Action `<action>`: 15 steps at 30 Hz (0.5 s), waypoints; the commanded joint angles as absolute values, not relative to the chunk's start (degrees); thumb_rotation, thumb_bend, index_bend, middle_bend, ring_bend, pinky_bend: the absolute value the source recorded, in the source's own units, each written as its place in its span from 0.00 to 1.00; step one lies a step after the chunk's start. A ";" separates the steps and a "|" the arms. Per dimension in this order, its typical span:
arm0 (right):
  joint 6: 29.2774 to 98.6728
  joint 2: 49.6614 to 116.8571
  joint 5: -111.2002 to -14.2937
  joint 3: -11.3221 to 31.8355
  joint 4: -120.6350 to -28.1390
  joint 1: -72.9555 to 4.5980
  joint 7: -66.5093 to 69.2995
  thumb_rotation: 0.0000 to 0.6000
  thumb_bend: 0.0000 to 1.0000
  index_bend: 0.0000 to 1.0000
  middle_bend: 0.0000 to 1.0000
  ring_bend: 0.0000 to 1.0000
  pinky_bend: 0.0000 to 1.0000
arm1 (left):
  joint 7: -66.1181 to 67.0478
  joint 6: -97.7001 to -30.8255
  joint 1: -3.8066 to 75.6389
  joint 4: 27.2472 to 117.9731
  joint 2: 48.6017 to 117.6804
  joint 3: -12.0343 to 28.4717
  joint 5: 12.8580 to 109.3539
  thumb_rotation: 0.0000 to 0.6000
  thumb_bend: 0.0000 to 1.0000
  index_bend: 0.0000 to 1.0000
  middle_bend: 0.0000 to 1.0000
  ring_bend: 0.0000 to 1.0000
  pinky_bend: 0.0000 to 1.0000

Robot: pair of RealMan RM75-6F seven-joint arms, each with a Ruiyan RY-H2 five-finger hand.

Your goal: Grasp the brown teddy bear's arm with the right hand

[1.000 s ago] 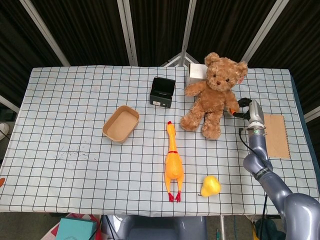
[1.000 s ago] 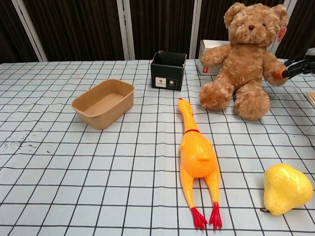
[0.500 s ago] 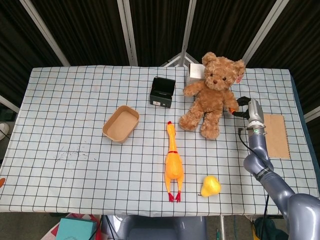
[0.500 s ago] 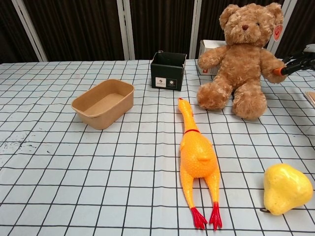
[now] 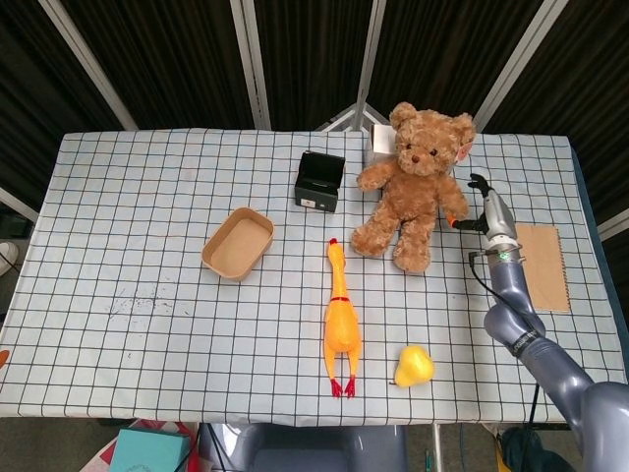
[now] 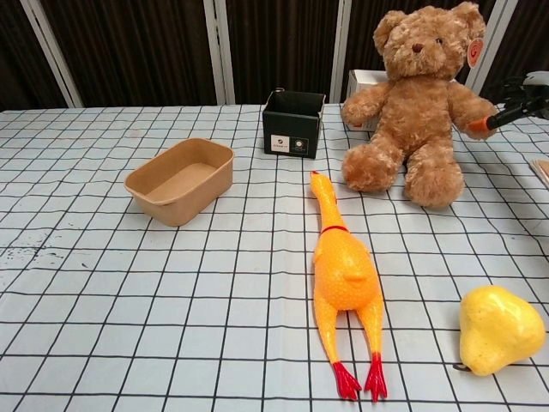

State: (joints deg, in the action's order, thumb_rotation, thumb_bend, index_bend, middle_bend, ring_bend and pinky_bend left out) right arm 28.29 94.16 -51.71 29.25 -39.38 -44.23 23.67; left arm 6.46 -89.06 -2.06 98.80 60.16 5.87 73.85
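The checked tablecloth fills most of the head view, and the biggest thing on it is the brown teddy bear, sitting upright in the upper right of the frame with its back close to a white box. It looks like a plush toy, so I'd judge it light, soft and squashy, apt to tip or slide across the cloth rather than resist a push; the fur gives grip, and nothing about it seems fragile. The arm nearest the frame's right edge sticks out sideways and is thin enough to close around, so that is the sensible place to take hold, around its middle rather than the paw tip. The right hand is right at that paw: in the chest view, at the right edge, an orange-tipped finger touches or nearly touches the fur, yet whether the fingers are wrapped round the arm I cannot tell, since most of the hand is cut off. The left hand barely shows, at the left edge of the head view. Below centre lies the rubber chicken, left of it the brown tray, then the black box beside the bear, and lower right the small yellow pear.
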 commanded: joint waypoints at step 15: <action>50.18 71.80 -68.65 20.98 -74.93 -20.12 24.75 1.00 0.24 0.14 0.21 0.10 0.00 | 3.33 -88.50 -2.27 98.59 58.96 5.47 74.89 1.00 0.27 0.22 0.00 0.00 0.13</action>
